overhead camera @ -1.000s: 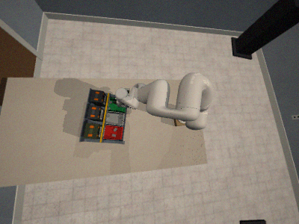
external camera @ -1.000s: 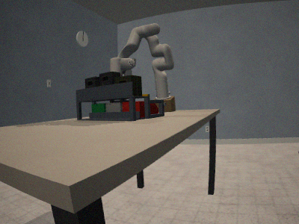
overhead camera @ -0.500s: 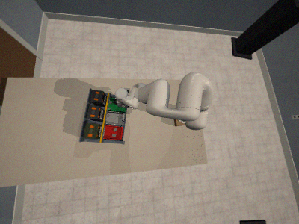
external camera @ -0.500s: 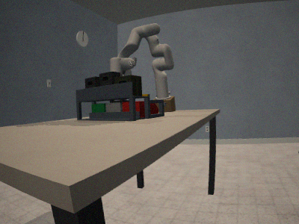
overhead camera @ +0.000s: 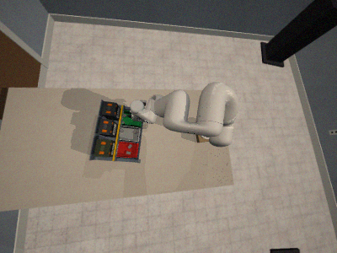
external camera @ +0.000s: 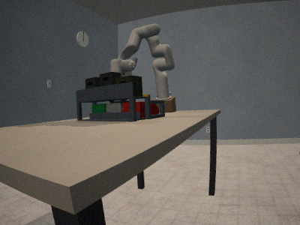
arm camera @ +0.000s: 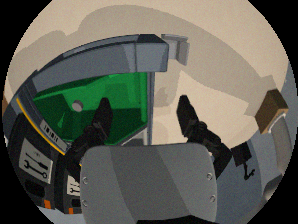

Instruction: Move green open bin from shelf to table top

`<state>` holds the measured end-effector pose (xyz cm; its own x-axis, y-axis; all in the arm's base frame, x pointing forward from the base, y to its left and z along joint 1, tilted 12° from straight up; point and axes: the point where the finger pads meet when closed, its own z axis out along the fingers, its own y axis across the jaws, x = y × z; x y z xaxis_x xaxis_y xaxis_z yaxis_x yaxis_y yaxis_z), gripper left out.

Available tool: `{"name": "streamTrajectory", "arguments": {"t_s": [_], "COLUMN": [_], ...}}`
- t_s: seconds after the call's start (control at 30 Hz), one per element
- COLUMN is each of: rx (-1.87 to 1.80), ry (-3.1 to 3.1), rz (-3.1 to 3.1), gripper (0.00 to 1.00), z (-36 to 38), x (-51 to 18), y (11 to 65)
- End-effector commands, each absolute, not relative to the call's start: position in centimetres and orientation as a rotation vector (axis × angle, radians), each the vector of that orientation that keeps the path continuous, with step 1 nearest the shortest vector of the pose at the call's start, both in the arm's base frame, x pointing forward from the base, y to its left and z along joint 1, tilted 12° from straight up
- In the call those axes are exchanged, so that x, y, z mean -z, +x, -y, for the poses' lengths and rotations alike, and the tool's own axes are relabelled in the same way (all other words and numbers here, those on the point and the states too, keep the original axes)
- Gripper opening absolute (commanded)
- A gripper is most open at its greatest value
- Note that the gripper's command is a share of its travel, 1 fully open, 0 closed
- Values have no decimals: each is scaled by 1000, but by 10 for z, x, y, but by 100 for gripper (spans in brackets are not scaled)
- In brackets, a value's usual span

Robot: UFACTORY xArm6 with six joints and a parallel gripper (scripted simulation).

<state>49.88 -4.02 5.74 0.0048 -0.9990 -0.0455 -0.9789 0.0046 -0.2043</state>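
The green open bin [overhead camera: 131,121] [external camera: 98,108] [arm camera: 87,106] stands in the lower tier of the grey shelf [overhead camera: 95,136] [external camera: 105,93] [arm camera: 93,63], at its end nearest the arm. My gripper [overhead camera: 141,119] [arm camera: 144,104] is open at that end. In the wrist view one finger stands in front of the green bin's inside and the other outside the shelf's corner post; the bin's side wall and the post lie between them. A small grey part shows in the bin. In the exterior view the fingers are hidden behind the shelf.
A grey bin [overhead camera: 130,134] [external camera: 112,108] and a red bin [overhead camera: 128,149] [external camera: 131,107] stand beside the green one. Three dark bins [overhead camera: 107,126] [external camera: 110,79] sit on the upper tier. The shelf stands on the beige table [overhead camera: 42,177] [external camera: 112,150]; the arm's wooden base block [external camera: 170,105] is behind.
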Motion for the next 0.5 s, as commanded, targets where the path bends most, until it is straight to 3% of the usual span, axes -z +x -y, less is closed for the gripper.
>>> {"name": "streamTrajectory", "arguments": {"t_s": [0.0, 0.47], "rx": [174, 174], "ry": [-2090, -2090], "rz": [-2089, -2089], "gripper": [100, 100], "z": [40, 40], "x": [-59, -49], "y": [501, 503]}}
